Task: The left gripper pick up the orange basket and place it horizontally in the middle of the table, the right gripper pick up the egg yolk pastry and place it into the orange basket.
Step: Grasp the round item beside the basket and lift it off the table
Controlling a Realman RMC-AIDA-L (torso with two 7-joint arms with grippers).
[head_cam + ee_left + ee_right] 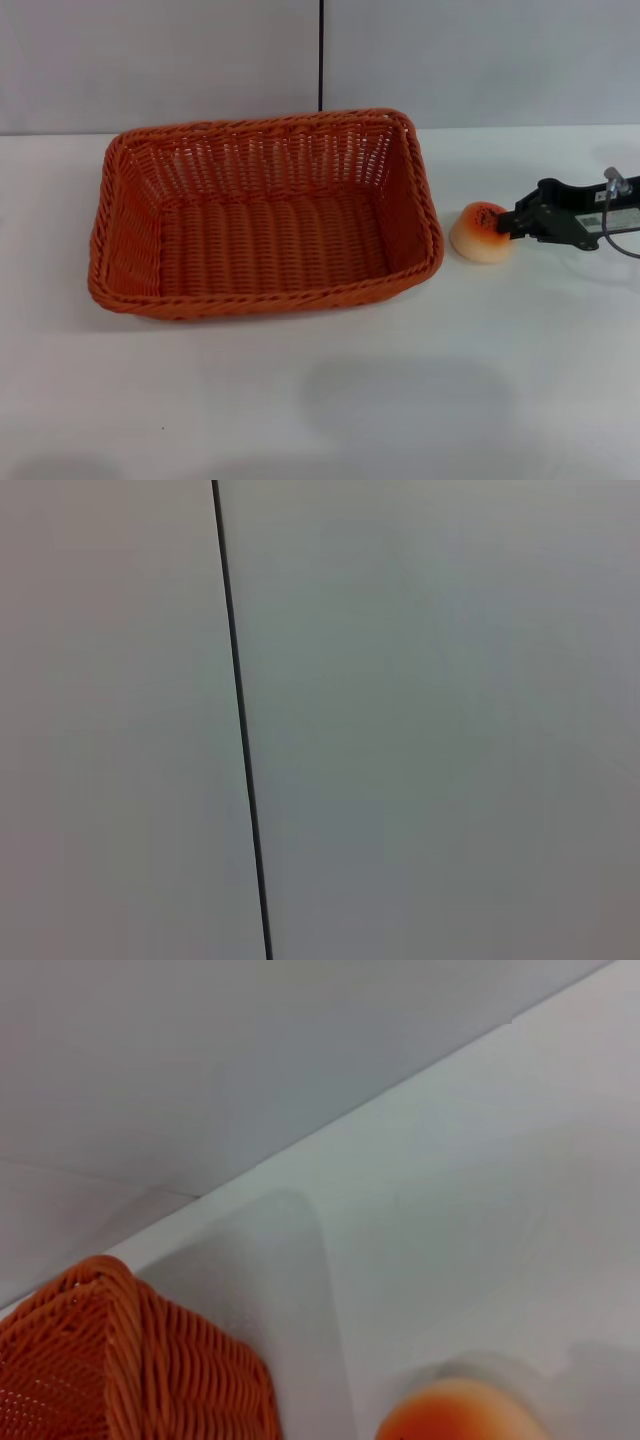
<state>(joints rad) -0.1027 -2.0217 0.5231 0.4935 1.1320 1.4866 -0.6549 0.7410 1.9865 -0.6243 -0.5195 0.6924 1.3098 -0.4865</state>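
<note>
- the orange basket [265, 215] sits upright on the table [300, 400], its long side running left to right, roughly in the middle of the tabletop and a little to the left; its open top faces up and nothing lies inside it.
- the egg yolk pastry [481, 231] rests on the table just right of the basket's right rim, close to it but not touching — its orange-brown speckled top is tilted toward the right, with the cream side facing left and near.
- the right gripper [512, 222] reaches in low from the right edge of the scene, and its black fingertips are at the pastry's right side; they appear nearly shut against the bun, though it cannot be told from here whether they truly clamp it.
- in the right wrist view the pastry [462, 1412] fills the closest edge as a blurred orange shape, with a corner of the basket [120, 1370] beyond it and the white table [480, 1180] stretching to the wall.
- the left gripper is out of sight in every view; the left wrist view shows only a grey wall panel [430, 720] with a dark seam [240, 720].
</note>
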